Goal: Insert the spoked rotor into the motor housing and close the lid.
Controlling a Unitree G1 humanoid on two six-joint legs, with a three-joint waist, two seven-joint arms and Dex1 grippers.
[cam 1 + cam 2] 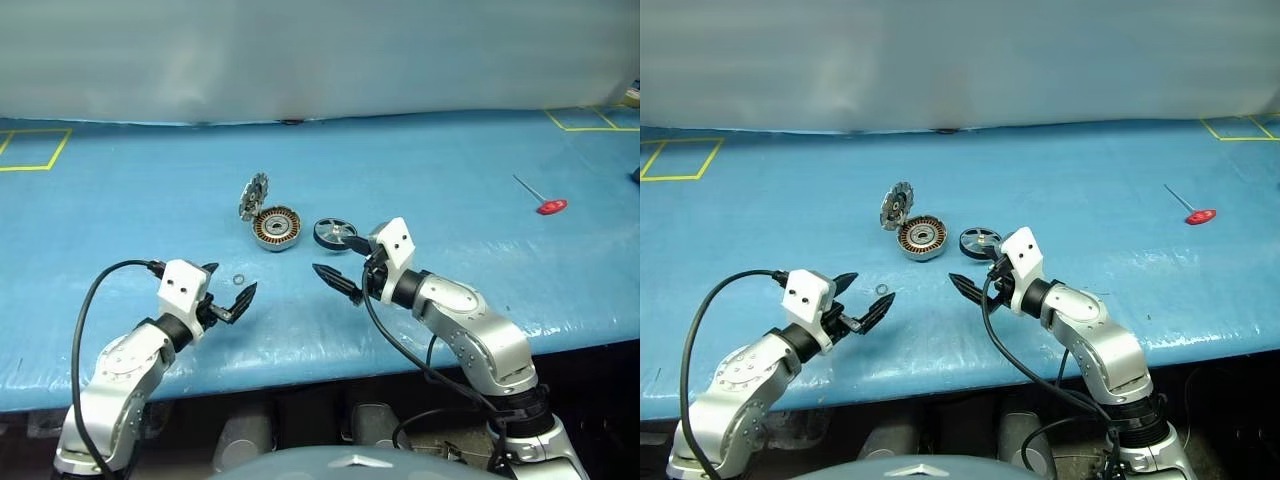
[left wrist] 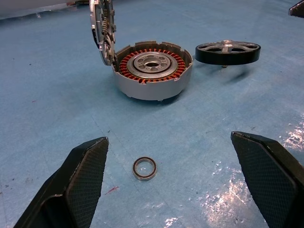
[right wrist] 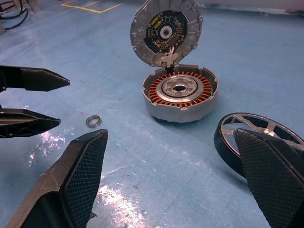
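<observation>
The motor housing [image 1: 277, 227] sits near the middle of the table [image 1: 450, 170], which is covered in blue sheeting. Its open top shows a ring of copper-brown windings around a silvery centre. The lid [image 1: 254, 194] stands upright on its edge at the housing's far left rim, touching it, with its ribbed inner face and a dark round board turned toward the housing. In the right wrist view the lid [image 3: 166, 32] appears joined to the housing [image 3: 180, 97] by a small link at the rim.

The spoked rotor [image 1: 335, 234] lies flat on the table just to the right of the housing, apart from it, a dark ring with silvery spokes. A small bearing ring [image 2: 144, 168] lies on the table in front of the housing, close to the left gripper.

The left gripper [image 1: 226, 296] hovers low over the table's near part with its two black fingers spread wide and nothing between them. The right gripper [image 1: 346, 268] is just in front of the rotor, its fingers likewise spread wide and empty; one finger [image 3: 268, 178] partly covers the rotor's near edge in its wrist view, and whether it touches cannot be told.

A red-handled tool [image 1: 541, 197] lies well apart to the right, and yellow tape outlines [image 1: 30, 150] mark the far corners.
</observation>
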